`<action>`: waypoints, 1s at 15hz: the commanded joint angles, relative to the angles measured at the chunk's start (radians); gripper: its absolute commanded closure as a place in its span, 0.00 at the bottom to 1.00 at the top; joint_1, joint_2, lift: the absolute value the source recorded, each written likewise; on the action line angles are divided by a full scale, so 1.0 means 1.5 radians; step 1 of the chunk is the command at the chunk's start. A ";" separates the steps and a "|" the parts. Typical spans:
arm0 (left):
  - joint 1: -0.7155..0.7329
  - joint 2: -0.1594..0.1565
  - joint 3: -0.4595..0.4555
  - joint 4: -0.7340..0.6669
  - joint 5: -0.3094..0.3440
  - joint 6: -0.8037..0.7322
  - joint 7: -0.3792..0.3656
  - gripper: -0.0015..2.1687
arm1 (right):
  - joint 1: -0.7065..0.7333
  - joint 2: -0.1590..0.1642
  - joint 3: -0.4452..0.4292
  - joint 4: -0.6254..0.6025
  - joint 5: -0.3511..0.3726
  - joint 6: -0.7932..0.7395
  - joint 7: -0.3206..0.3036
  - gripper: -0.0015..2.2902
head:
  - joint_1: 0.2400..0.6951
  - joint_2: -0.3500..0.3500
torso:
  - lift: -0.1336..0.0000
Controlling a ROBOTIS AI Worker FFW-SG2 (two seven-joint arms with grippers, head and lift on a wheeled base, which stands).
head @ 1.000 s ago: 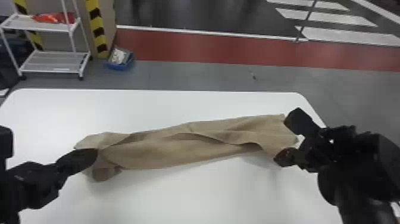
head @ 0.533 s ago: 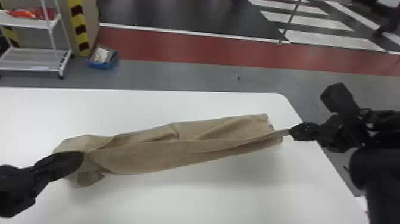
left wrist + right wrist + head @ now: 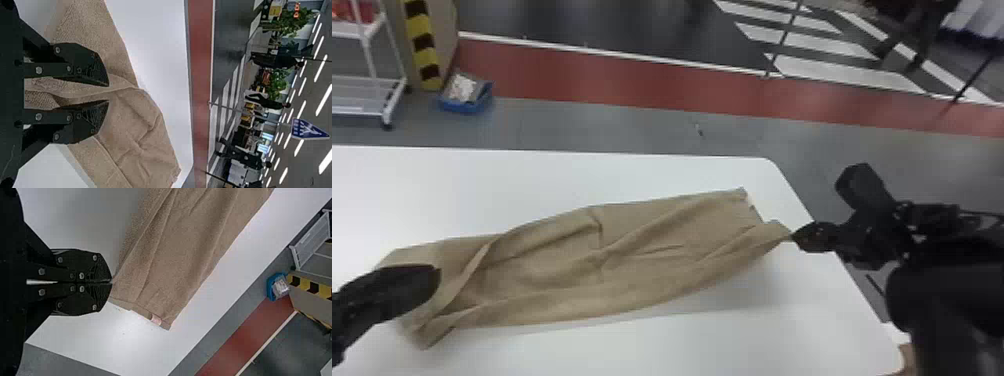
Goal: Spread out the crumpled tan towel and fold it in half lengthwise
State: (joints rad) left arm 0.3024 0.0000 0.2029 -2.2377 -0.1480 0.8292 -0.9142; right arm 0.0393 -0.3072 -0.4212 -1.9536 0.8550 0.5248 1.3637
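At the lower left of the head view, my left gripper (image 3: 109,93) is partly open and closing over the towel (image 3: 632,250), I judge to anchor that end. Toward the right, my right gripper (image 3: 111,282) pinches a corner at its fingertips, likely so I can draw the near edge out straight before folding. Between them the towel slants across the middle of the frame on the white table (image 3: 632,350), partly spread and wrinkled.

My own left gripper covers the cloth beneath it, and I can't tell how many layers lie there or what is tucked under the rolled near edge. A brown thing (image 3: 908,357) at the lower right is mostly cut off, too little to name. Farther off, the cart (image 3: 362,92) runs out of the upper left.
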 commanded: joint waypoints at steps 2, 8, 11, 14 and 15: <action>0.005 -0.002 0.005 0.018 -0.010 -0.044 0.000 0.55 | 0.031 -0.001 -0.016 0.011 0.048 -0.076 0.002 0.52 | 1.00 0.02 | 0.07; 0.067 -0.002 -0.022 0.010 -0.010 -0.126 -0.029 0.29 | 0.059 0.021 -0.016 0.041 0.094 -0.136 0.002 0.52 | 1.00 0.00 | 0.07; 0.077 -0.002 -0.030 0.010 -0.011 -0.144 -0.026 0.29 | 0.059 0.024 -0.020 0.040 0.088 -0.136 0.002 0.52 | 1.00 0.00 | 0.07; 0.075 -0.002 -0.042 0.024 -0.036 -0.177 -0.006 0.29 | 0.059 0.024 -0.045 0.032 0.071 -0.136 0.002 0.52 | 1.00 0.00 | 0.07; 0.070 -0.002 -0.049 0.035 -0.050 -0.177 0.003 0.29 | 0.059 0.023 -0.045 0.032 0.071 -0.136 0.002 0.52 | 1.00 0.00 | 0.07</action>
State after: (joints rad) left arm 0.4153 0.0000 0.1431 -2.2045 -0.1923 0.5780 -0.9194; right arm 0.1273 -0.2714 -0.4814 -1.9032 0.9659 0.3215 1.3637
